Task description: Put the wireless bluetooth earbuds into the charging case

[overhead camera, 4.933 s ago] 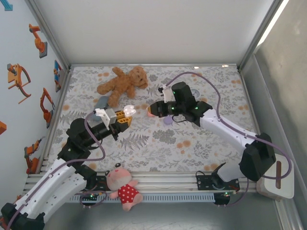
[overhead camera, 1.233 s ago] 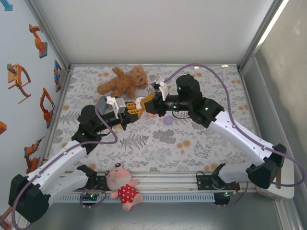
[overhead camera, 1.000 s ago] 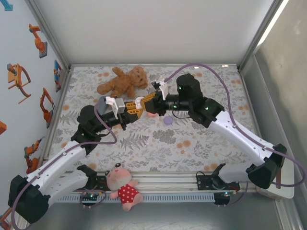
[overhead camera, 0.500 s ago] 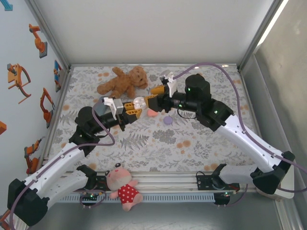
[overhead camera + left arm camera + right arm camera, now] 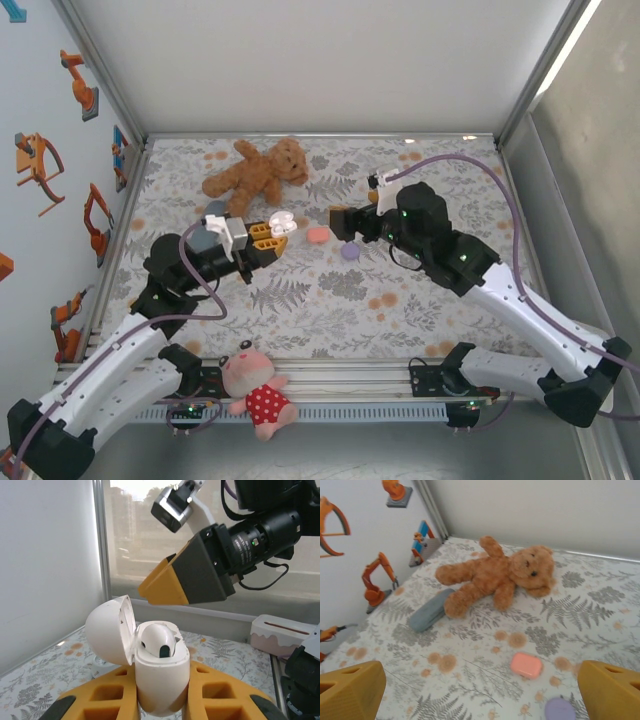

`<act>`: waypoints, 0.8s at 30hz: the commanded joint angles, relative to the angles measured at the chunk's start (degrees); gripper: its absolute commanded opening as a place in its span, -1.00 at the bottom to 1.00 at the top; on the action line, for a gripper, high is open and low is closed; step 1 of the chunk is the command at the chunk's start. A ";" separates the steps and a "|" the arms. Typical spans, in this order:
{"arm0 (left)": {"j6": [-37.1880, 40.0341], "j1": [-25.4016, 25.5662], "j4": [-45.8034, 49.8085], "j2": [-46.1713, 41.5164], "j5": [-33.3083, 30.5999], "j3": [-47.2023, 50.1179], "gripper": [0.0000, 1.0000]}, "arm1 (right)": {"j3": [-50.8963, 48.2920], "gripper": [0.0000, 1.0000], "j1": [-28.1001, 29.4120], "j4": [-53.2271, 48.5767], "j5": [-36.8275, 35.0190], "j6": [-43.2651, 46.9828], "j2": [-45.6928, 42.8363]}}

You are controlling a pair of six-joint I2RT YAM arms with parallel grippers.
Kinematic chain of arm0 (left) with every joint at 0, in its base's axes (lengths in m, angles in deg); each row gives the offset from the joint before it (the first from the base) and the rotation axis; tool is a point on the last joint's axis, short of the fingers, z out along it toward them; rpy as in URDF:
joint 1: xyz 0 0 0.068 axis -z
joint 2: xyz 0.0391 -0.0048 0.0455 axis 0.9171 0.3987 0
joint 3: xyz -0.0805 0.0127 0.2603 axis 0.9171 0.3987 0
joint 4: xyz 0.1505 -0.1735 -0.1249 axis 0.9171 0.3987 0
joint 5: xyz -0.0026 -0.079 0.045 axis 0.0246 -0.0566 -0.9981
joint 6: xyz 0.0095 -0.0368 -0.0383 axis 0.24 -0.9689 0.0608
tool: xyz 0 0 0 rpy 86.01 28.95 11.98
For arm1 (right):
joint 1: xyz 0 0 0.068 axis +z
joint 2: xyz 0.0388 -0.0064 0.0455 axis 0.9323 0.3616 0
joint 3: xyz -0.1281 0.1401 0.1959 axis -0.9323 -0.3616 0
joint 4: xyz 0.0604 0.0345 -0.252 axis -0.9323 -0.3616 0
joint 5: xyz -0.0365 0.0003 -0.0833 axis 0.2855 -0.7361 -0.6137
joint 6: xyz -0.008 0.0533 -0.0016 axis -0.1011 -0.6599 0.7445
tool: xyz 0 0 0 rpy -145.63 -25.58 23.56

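Left gripper (image 5: 266,234) is clamped on the white charging case (image 5: 161,680), holding it upright above the patterned cloth (image 5: 400,300), left of centre. Case lid (image 5: 111,635) is flipped open to the left in the left wrist view. One white earbud (image 5: 156,641) sits in the case's socket, with its rounded top standing above the rim. Can't tell if a second bud is in there. The left gripper's yellow fingers (image 5: 107,696) press the lower body of the case from both sides. Right gripper (image 5: 338,224) hangs just beside the case, apart from it, with its jaws spread wide and nothing between them. In the right wrist view its yellow fingertips (image 5: 350,690) sit at the two bottom corners. On the cloth between the two grippers lies a small pink rounded piece (image 5: 526,665), with a small purple rounded piece (image 5: 560,709) near it. Neither is touched. Further back a brown teddy bear (image 5: 495,577) lies flat, and a grey-blue pouch (image 5: 431,610) touches its leg. A pink doll (image 5: 258,392) lies at the near edge between the arm bases.
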 commanded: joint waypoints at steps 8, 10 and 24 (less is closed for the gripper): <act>2.30 0.37 5.90 -5.75 -1.28 0.59 -1.00 | -4.18 0.99 -0.01 -11.43 -1.19 -12.28 2.93; 2.83 0.37 7.58 -7.01 -1.77 0.66 -1.00 | -6.31 0.99 0.25 -11.12 0.03 -14.52 4.13; 4.16 0.37 13.31 -13.68 -4.17 1.09 -1.00 | -5.32 0.96 9.60 -8.20 -0.95 -17.39 26.16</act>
